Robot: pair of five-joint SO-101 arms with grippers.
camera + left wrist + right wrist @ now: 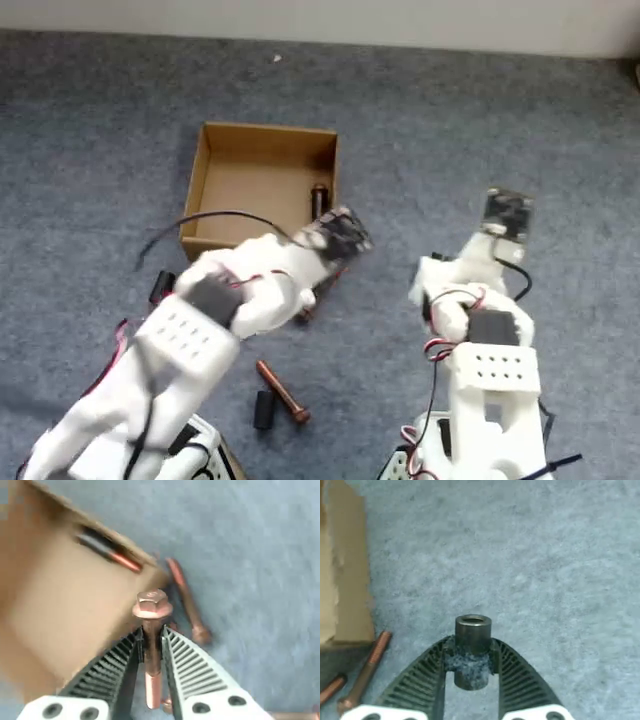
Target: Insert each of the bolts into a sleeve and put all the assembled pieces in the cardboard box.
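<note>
My left gripper (pixel 152 639) is shut on a copper bolt (pixel 152 609), held head-up by its shank over the front right corner of the cardboard box (pixel 70 615). In the high view this gripper (pixel 318 287) hangs at the box's (pixel 205 180) near right corner. One assembled bolt and sleeve (pixel 319 200) lies inside the box (pixel 107 547). My right gripper (pixel 471 645) is shut on a black sleeve (pixel 472 630), bore facing up, above the carpet right of the box. A loose bolt (pixel 282 390) and a black sleeve (pixel 264 408) lie near the arm bases.
Grey carpet covers the floor. Two other bolts lie on the carpet just outside the box, near the box corner (pixel 345 580). A further black sleeve (pixel 160 285) rests left of the left arm.
</note>
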